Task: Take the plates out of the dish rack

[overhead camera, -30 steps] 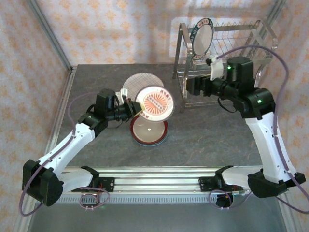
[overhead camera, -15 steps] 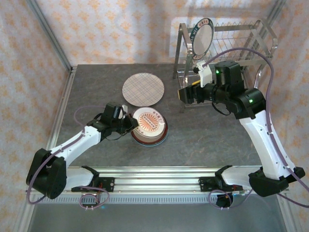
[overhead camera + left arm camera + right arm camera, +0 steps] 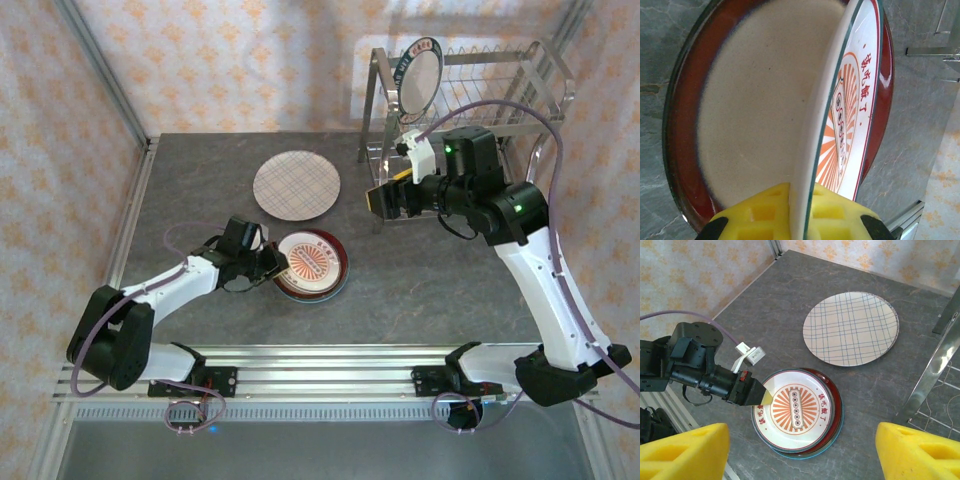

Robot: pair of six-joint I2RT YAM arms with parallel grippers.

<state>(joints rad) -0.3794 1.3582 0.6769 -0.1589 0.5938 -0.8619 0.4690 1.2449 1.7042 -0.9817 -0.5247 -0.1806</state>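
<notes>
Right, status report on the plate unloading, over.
Left gripper shut on orange-sunburst white plate, tilted over red-rimmed ceramic plate. Right gripper open, empty. One dark-rimmed plate upright in chrome wire rack.

The worktop looks like grey stone with pale veining, matt and smooth; the orange-sunburst plate is glazed ceramic, white and glossy, with a bright glint on its rim; the red-rimmed plate under it has a shiny dark-red glazed border and a cream, finely speckled, duller centre; the plaid plate towards the far edge is pale with a soft sheen; the dish rack at the far right corner is polished chrome wire and tube, mirror-bright; the pads of the left jaws are yellow, matt and rubbery, with moulded square recesses; the rail along the near edge is brushed bare metal.
</notes>
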